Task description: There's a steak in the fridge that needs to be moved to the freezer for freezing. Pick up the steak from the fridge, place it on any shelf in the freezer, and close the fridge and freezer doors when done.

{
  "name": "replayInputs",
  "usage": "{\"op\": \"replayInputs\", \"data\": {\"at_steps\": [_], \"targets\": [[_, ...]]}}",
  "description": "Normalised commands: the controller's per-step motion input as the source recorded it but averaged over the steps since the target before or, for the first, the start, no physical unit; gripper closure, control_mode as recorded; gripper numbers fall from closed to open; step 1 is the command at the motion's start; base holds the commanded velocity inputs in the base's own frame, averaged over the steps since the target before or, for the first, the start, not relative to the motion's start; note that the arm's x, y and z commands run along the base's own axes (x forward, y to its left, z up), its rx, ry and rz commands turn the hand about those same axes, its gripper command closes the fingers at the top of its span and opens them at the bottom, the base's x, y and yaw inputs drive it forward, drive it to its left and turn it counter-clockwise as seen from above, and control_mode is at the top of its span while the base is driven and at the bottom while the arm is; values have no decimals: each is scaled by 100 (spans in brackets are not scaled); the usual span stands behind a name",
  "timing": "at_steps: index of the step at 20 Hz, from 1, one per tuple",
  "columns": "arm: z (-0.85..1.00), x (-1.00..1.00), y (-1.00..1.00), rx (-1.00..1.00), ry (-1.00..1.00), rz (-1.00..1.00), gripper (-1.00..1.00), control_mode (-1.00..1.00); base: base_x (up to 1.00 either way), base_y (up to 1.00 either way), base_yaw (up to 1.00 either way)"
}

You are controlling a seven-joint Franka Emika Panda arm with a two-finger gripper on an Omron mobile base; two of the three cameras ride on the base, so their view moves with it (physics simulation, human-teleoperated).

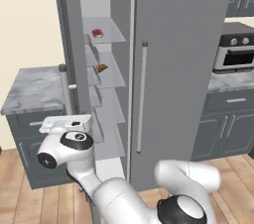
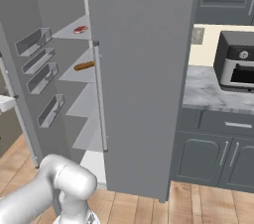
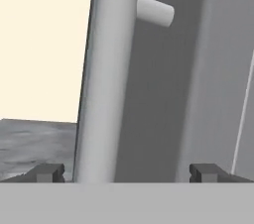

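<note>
The steak (image 1: 97,33) (image 2: 80,29), a small red slab, lies on an upper glassy shelf (image 1: 111,34) of the freezer (image 1: 106,94), whose narrow compartment stands open. The freezer door (image 2: 30,69) is swung out to the left, with its bins showing. The wide fridge door (image 1: 183,69) is shut, and its silver handle (image 1: 142,96) is upright. My gripper (image 3: 128,172) is open around the freezer door's bar handle (image 3: 106,79), which stands between the fingertips (image 3: 49,172), nearer the left one. The white hand (image 1: 67,123) sits low beside that handle (image 1: 64,89).
A tiny orange-brown item (image 1: 101,68) lies on the shelf below the steak. A marble counter on grey cabinets (image 1: 34,89) stands left of the open door. To the right are a counter with a silver oven (image 1: 233,52) and more cabinets (image 2: 218,158).
</note>
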Motion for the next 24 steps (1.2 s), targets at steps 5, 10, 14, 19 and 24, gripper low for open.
{"op": "replayInputs", "data": {"at_steps": [5,10,14,19,24], "targets": [[-11,8,11,1,0,0,-100,-100,0,0,0],[-5,90,-40,2,11,0,-100,-100,0,0,0],[-5,96,-87,6,18,0,-100,-100,0,0,0],[-1,55,-100,6,10,0,-100,-100,0,0,0],[-8,11,-100,7,1,0,-100,-100,0,0,0]]}}
